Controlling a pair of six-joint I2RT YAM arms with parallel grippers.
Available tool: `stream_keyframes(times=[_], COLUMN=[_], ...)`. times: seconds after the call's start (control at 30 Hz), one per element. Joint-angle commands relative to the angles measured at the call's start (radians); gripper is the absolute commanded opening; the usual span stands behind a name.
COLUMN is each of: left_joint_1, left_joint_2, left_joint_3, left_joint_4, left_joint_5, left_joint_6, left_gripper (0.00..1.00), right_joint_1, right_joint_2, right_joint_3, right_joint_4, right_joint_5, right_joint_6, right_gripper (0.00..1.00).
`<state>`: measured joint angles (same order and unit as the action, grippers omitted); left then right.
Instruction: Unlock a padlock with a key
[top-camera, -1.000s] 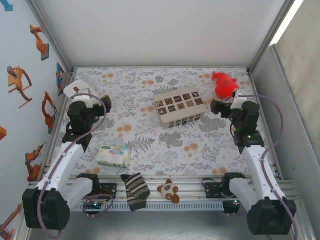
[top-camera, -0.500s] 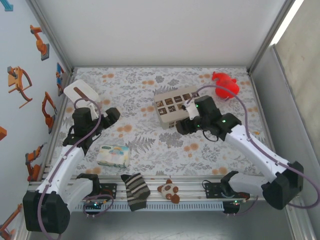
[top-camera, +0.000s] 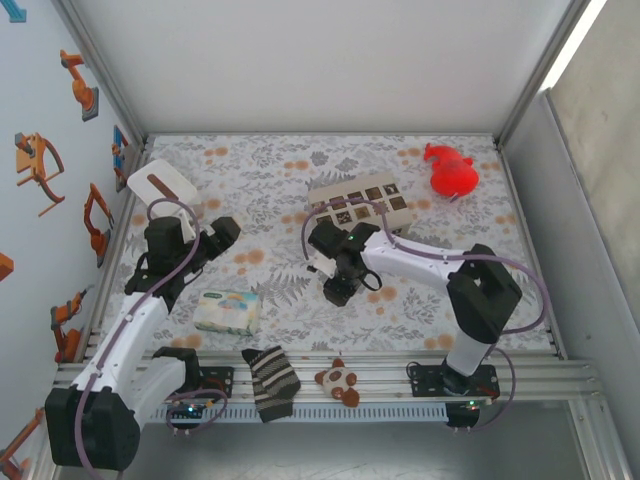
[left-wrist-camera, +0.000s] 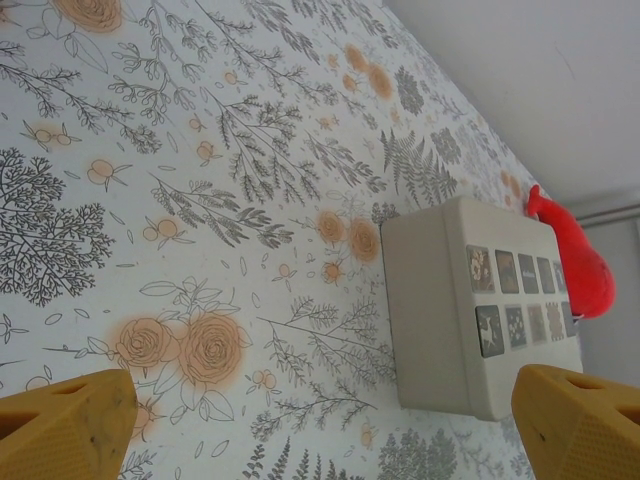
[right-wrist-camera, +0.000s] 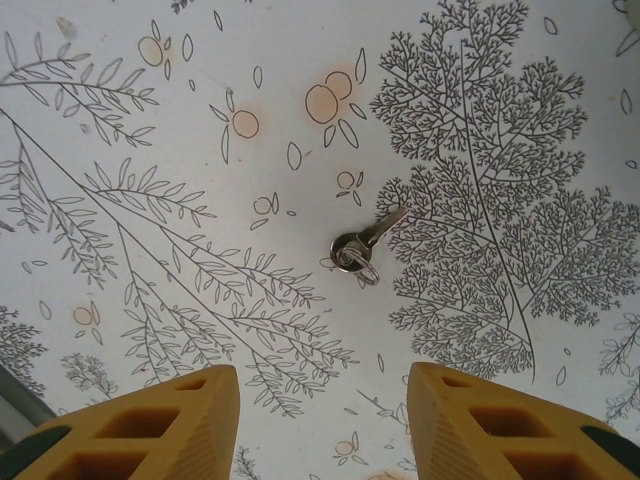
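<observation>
A small silver key (right-wrist-camera: 358, 245) on a ring lies flat on the flowered cloth, its blade pointing up and right. My right gripper (right-wrist-camera: 325, 420) hovers above it, jaws apart with nothing between them, and the key sits just beyond the yellow fingertips (right-wrist-camera: 190, 415). From above, the right gripper (top-camera: 338, 290) points down at the cloth just in front of the cream patterned box (top-camera: 360, 200). The padlock is hidden. My left gripper (top-camera: 225, 232) hangs open over the left of the mat, and its wide-spread gripper (left-wrist-camera: 320, 430) faces the box (left-wrist-camera: 470, 300).
A red toy (top-camera: 450, 170) lies at the back right. A tissue pack (top-camera: 227, 311) sits front left. A striped sock (top-camera: 270, 382) and a small bear toy (top-camera: 338, 380) rest on the near rail. A white object (top-camera: 160, 182) is at the left wall.
My right arm has swung from the right edge across to the middle, in front of the box, and its jaws have narrowed. The left arm shifted slightly.
</observation>
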<state>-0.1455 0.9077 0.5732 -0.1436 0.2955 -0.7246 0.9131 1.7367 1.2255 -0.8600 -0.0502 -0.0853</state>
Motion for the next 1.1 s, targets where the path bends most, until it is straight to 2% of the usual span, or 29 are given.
stream_keyframes(times=[0.0,0.6,0.93,1.07], left_joint_1=[-0.006,-0.006,-0.006,-0.006], left_joint_2=[-0.019,0.013,0.005,0.006], left_joint_3=[0.007,0.022,0.028,0.030], left_joint_4=[-0.022,-0.022,-0.034,-0.035], left_joint_5=[-0.014,-0.021,-0.025,-0.026], left_joint_6=[-0.006,-0.001,0.004,0.003], left_gripper=[0.96,0.96,0.96,0.96], right_joint_1=[0.007,0.023,0.024,0.024], right_joint_2=[0.031,0.186,0.220,0.226], right_joint_3=[0.041,0.090,0.097,0.090], right_joint_4=[-0.034,-0.007,0.001,0.004], right_joint_5=[0.036,0.081,0.106,0.103], right_joint_6=[-0.067,-0.103,-0.111,-0.109], right_gripper=[0.46,0.40,0.39,0.36])
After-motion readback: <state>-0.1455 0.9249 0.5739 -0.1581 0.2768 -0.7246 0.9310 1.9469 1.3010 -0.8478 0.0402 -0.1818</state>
